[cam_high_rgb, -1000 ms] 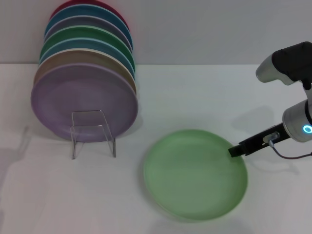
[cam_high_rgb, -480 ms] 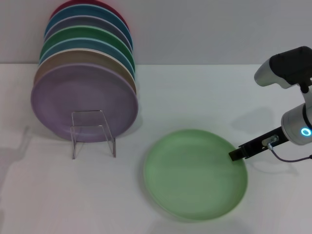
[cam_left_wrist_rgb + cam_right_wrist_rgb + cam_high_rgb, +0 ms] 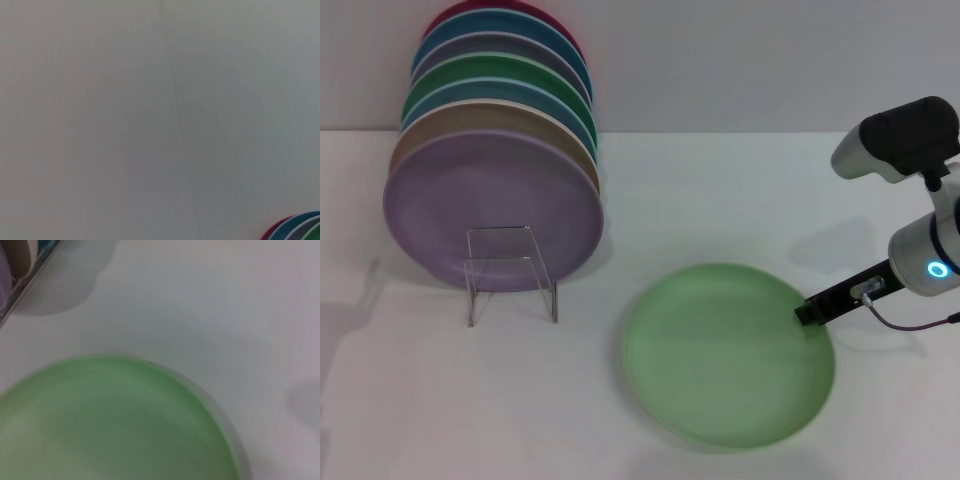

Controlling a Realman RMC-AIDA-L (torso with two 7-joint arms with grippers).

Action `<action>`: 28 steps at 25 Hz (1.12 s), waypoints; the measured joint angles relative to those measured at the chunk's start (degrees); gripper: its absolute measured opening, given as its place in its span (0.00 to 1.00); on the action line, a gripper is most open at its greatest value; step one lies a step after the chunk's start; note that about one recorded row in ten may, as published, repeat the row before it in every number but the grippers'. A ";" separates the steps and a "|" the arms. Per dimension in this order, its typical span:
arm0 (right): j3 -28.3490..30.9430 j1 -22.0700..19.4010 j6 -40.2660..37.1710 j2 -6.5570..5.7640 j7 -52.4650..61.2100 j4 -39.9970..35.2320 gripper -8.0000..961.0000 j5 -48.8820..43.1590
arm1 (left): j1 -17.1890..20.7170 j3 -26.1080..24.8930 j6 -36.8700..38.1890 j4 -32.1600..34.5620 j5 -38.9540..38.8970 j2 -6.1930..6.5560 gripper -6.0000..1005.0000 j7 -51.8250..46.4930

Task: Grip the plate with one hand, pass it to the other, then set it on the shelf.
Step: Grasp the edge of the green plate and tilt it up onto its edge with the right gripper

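Observation:
The pale mint-green plate (image 3: 725,355) lies flat on the white table, right of centre; it also fills the lower part of the right wrist view (image 3: 110,425). My right gripper (image 3: 807,312), slim and black below a blue ring light, sits at the plate's right rim, its fingers closed over the edge. The small metal wire shelf (image 3: 510,272) stands at the left, with several coloured plates leaning in a row on it. My left gripper is out of view; its wrist view shows only a blank wall and plate edges in one corner.
The lilac-purple plate (image 3: 490,208) fronts the row on the rack; behind it are tan, blue, darker green and red plates (image 3: 500,75). The rack's edge shows in the right wrist view (image 3: 25,282). Bare white table lies between rack and mint plate.
The mint-green plate has shifted a little to the right together with my right gripper at its rim. The rack and its plates have not moved.

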 joint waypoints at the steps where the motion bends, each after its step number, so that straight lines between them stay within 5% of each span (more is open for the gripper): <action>1: 0.00 0.00 0.00 0.00 0.00 0.00 0.24 0.00 | 0.00 0.00 0.00 0.00 0.00 0.00 0.77 0.00; 10: -0.55 1.28 -2.08 -0.07 0.53 -2.10 0.06 -0.04 | -0.28 0.00 -0.08 0.37 0.00 0.00 0.77 0.11; 28: -1.22 -1.33 -2.31 0.08 -0.14 5.55 0.05 0.80 | -0.45 0.00 0.35 -0.24 0.09 0.04 0.77 0.18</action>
